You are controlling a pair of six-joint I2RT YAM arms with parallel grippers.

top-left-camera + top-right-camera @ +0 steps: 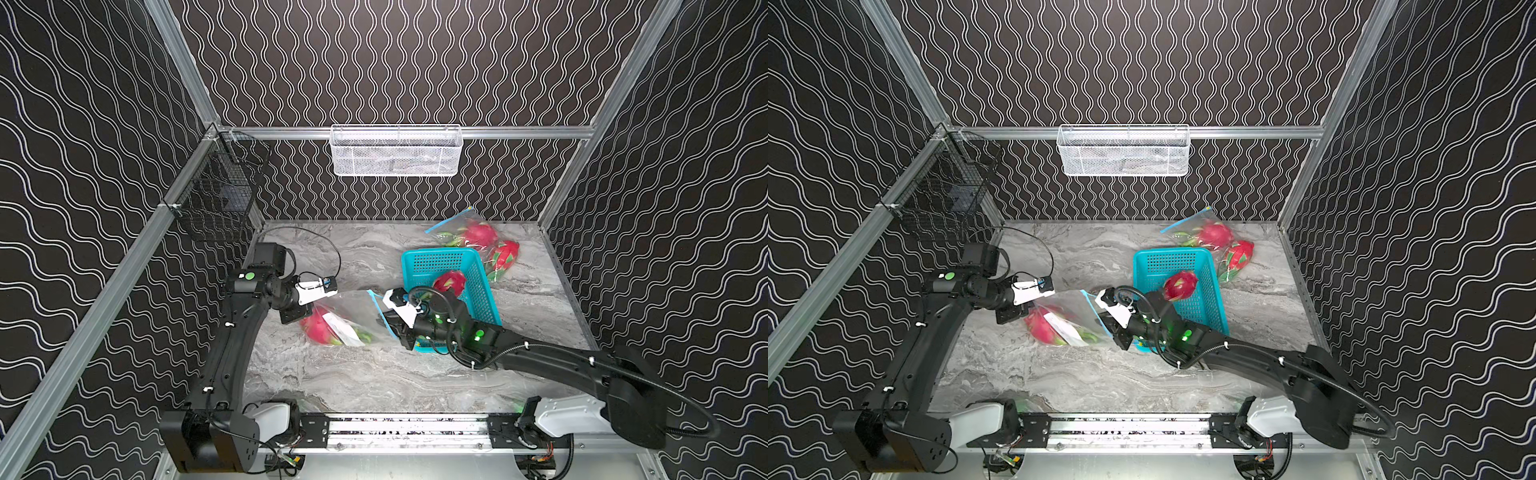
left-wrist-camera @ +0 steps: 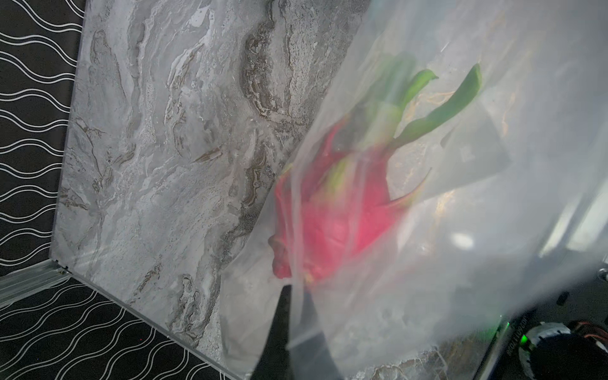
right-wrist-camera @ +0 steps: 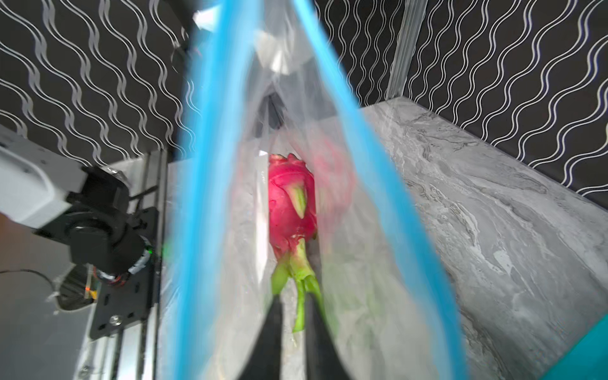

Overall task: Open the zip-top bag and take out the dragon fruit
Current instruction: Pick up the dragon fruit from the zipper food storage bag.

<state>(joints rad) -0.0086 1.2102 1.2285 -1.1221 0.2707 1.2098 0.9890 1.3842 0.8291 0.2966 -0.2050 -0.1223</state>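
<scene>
A clear zip-top bag (image 1: 357, 311) with a blue zip strip lies mid-table in both top views, held up at its left end. A pink dragon fruit (image 1: 318, 328) with green leaves lies inside it. My left gripper (image 1: 309, 309) is shut on the bag's closed end; in the left wrist view its fingertips (image 2: 286, 296) pinch the plastic just below the fruit (image 2: 332, 223). My right gripper (image 1: 384, 322) reaches into the bag's open mouth. In the right wrist view the blue zip (image 3: 204, 164) spreads around the right gripper (image 3: 294, 299), whose jaws stand slightly apart with a green leaf between them.
A teal basket (image 1: 436, 251) right of the bag holds one loose dragon fruit (image 1: 449, 282). Behind it lie two more bagged dragon fruits (image 1: 480, 233). A white mesh basket (image 1: 395, 151) hangs on the back wall and a black wire basket (image 1: 216, 195) on the left wall.
</scene>
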